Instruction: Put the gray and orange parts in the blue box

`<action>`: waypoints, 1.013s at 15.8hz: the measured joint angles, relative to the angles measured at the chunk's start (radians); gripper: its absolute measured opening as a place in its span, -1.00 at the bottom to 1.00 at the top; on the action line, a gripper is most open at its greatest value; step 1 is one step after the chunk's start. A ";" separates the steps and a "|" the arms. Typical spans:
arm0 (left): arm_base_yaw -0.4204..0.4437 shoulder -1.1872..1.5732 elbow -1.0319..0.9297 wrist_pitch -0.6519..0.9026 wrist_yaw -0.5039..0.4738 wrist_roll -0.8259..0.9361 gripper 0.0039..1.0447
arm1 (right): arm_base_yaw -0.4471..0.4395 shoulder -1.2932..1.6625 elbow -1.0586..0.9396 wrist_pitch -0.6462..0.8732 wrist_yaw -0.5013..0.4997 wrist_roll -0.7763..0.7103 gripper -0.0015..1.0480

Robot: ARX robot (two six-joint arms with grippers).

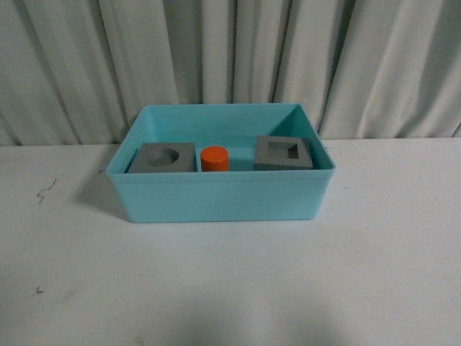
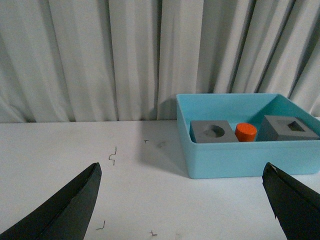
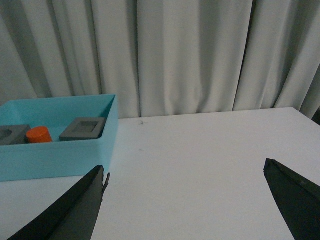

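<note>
Both the left hand [image 2: 182, 200] and right hand [image 3: 185, 200] gape wide and empty over the white bench [image 1: 230, 288]. The gray cubes [image 1: 167, 157] [image 1: 284, 153] and orange cylinder [image 1: 215, 158], likely rigid, light and easily pinched across their sides, already sit side by side inside the blue box [image 1: 223, 198].

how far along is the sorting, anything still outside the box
It looks finished. Both gray cubes, round-recess and square-recess, and the orange cylinder sit inside the blue box. The left gripper and right gripper are open and empty. Nothing appears left outside.
</note>
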 joint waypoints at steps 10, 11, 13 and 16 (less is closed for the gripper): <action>0.000 0.000 0.000 0.000 0.000 0.000 0.88 | 0.000 0.000 0.000 0.000 0.000 0.000 0.87; 0.000 0.000 0.000 0.000 0.000 0.000 0.88 | 0.000 0.000 0.000 0.000 0.000 0.000 0.87; 0.000 0.000 0.000 0.000 0.000 0.000 0.88 | 0.000 0.000 0.000 0.000 0.000 0.000 0.87; 0.000 0.000 0.000 0.000 0.000 0.000 0.88 | 0.000 0.000 0.000 0.000 0.000 0.000 0.87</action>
